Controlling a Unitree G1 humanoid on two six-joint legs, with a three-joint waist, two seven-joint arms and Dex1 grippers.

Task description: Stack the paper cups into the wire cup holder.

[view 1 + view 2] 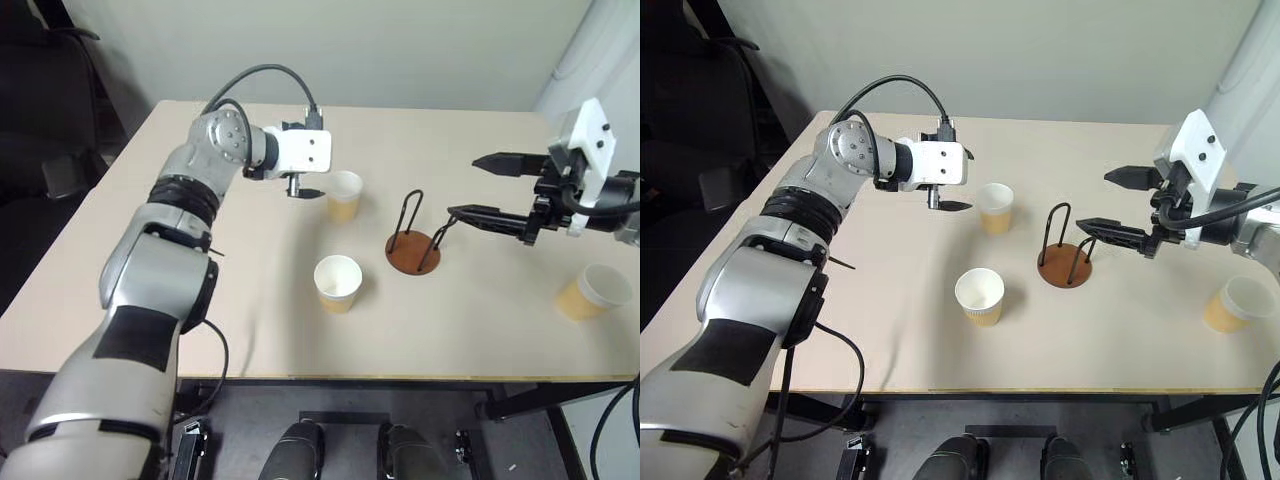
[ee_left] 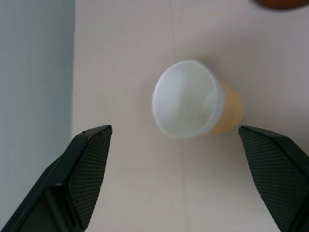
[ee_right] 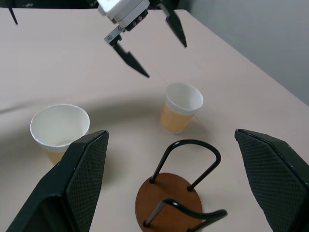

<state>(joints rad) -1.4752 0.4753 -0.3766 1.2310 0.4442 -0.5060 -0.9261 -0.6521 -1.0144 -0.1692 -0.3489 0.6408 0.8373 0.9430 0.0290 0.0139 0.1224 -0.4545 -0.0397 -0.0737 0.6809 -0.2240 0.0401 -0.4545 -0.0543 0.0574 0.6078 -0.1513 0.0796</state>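
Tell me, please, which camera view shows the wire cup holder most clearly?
The right wrist view: the wire cup holder sits close, its brown base and black loops plain and empty. The two head views show it small, between the cups. The left wrist view catches just a brown sliver of its base at the frame's edge.

1. Wire cup holder [image 1: 414,247]: reddish-brown disc with black wire loops, upright, empty, right of frame centre.
2. Three tan paper cups, upright, white inside: one [image 1: 344,195] upper centre, one [image 1: 337,283] lower centre, one [image 1: 592,292] far right.
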